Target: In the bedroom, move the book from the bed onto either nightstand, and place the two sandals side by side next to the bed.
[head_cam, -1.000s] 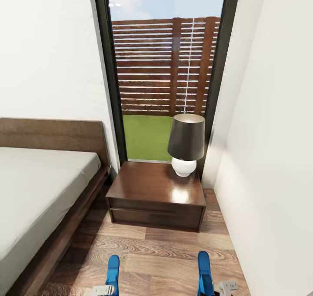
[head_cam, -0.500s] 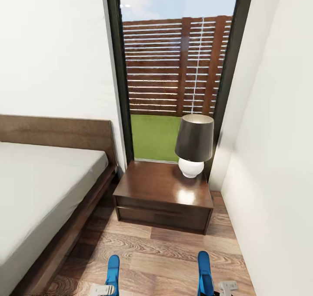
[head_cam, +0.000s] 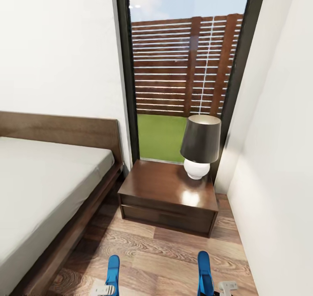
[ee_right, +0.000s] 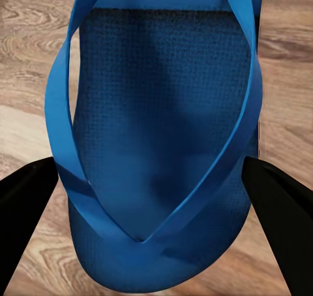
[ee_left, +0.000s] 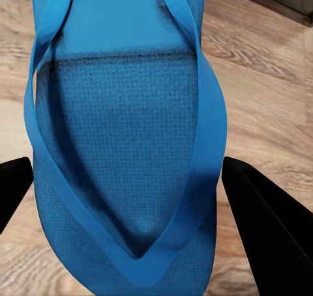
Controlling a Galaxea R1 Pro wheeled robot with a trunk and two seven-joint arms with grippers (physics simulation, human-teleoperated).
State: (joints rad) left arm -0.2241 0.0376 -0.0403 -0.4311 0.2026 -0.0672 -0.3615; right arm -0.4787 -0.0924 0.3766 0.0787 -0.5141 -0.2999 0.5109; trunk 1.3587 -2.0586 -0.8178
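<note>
Each gripper is shut on one bright blue sandal, held above the wood floor. In the head view the left sandal [head_cam: 113, 270] and right sandal [head_cam: 203, 270] show edge-on at the bottom. My left gripper [ee_left: 130, 192] clamps its sandal [ee_left: 124, 100] across the width between black fingers [ee_left: 261, 218]. In the same way, my right gripper [ee_right: 150, 198] holds the other sandal [ee_right: 163, 81]. The bed [head_cam: 39, 187] lies at the left, its dark base along the floor. The nightstand [head_cam: 165, 187] stands ahead beside it. The book is out of view.
A lamp [head_cam: 200, 146] with a dark shade stands on the nightstand's right rear corner. Behind it is a tall black-framed window [head_cam: 187, 70] showing a fence. A white wall [head_cam: 278, 178] closes the right side. A strip of wood floor [head_cam: 152, 252] runs between bed and wall.
The whole picture has slid rightward, so the camera has turned left; more of the bed shows. Both sandals stay at the same spots in the picture.
</note>
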